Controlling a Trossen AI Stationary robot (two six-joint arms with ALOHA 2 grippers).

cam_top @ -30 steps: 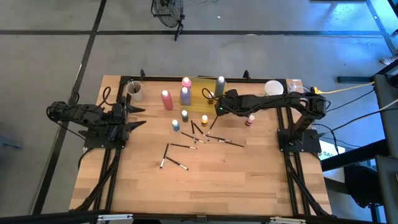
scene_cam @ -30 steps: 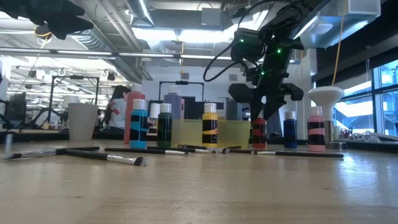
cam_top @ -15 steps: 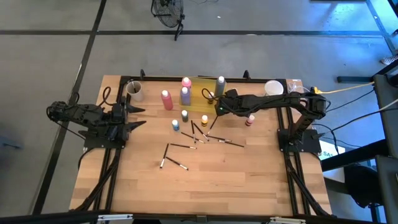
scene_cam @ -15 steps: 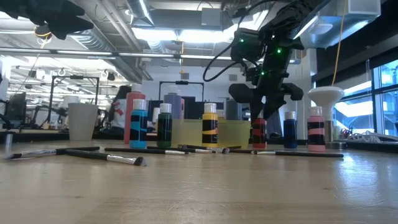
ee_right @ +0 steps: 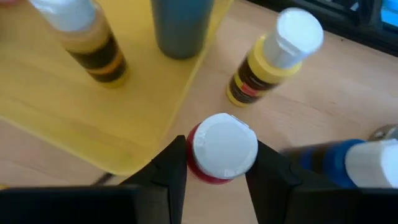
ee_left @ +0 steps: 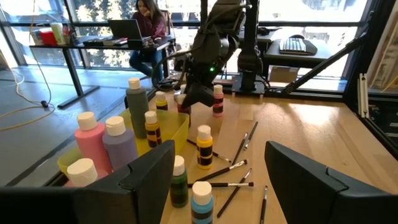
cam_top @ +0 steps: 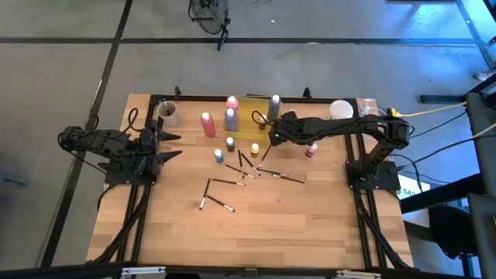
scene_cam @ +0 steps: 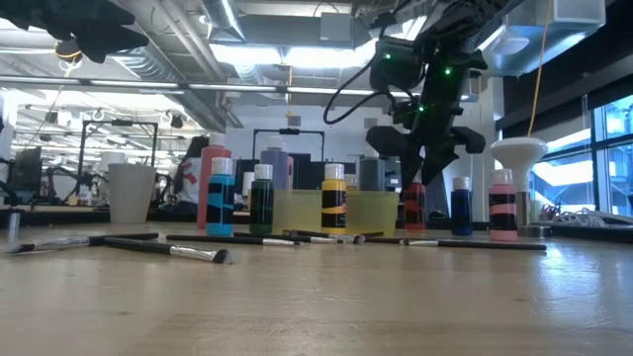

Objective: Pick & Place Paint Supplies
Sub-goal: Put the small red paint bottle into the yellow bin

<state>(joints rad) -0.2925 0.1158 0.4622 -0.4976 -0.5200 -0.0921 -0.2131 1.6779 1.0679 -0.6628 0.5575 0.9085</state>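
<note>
Your right pincer [ee_right: 214, 163] pinches the red paint bottle [ee_right: 221, 149] by its cap, at the yellow tray's [ee_right: 74, 118] 5 o'clock corner (likely tray-bound); left pincer [ee_left: 214, 180] waits spread.

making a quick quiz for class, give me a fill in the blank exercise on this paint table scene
1. The right pincer is closed on a small ____ paint bottle with a white cap.
2. The tall grey squeeze bottle stands inside the translucent ____ plastic tray.
3. The left pincer waits with its fingers ____.
4. Thin dark white-tipped brushes lie on the ____ table.

Missing words: red; yellow; open; wooden
</note>
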